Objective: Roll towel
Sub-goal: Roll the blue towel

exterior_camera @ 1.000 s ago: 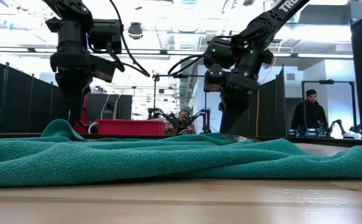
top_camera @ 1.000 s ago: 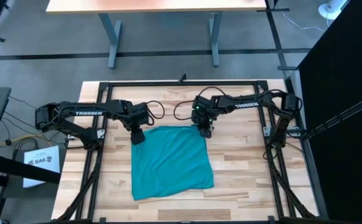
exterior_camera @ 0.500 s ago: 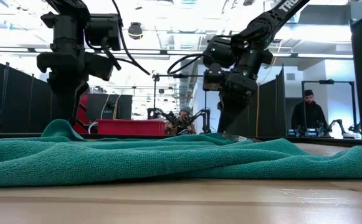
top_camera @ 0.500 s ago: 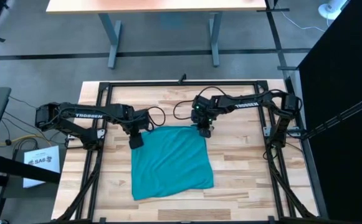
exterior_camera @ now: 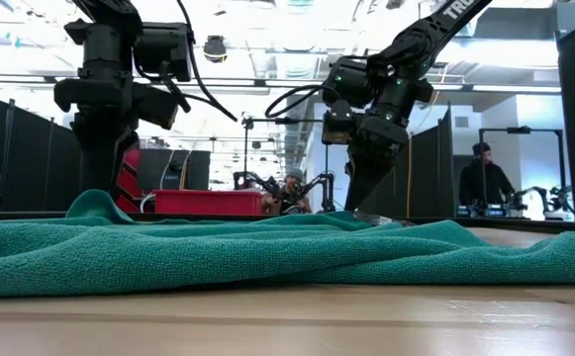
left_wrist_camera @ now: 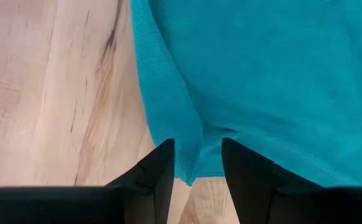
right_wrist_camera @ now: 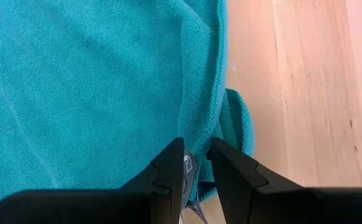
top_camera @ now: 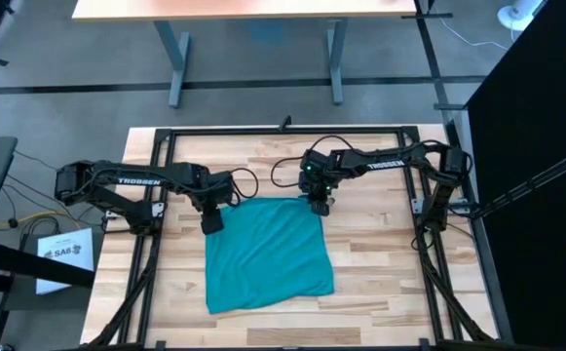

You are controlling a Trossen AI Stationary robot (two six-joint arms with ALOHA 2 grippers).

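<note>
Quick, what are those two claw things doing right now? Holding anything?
Left end effector: open, straddling the towel corner, not yet gripping.
Right end effector: shut on the towel's other far corner.

A wooden table (top_camera: 380, 263) bears the teal towel (top_camera: 268, 253).

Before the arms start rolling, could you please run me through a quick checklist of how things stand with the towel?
1. Towel lies spread on the table: ok.
2. Left gripper at the towel's far left corner, fingers apart with the edge between them: ok.
3. Left grip closed on the cloth: not ok, not yet shut.
4. Right gripper at the far right corner, fingers pinching the bunched edge: ok.
5. Towel flat at the right corner: not ok, a fold sticks out.
6. Whether both layers are held: cannot tell.
</note>
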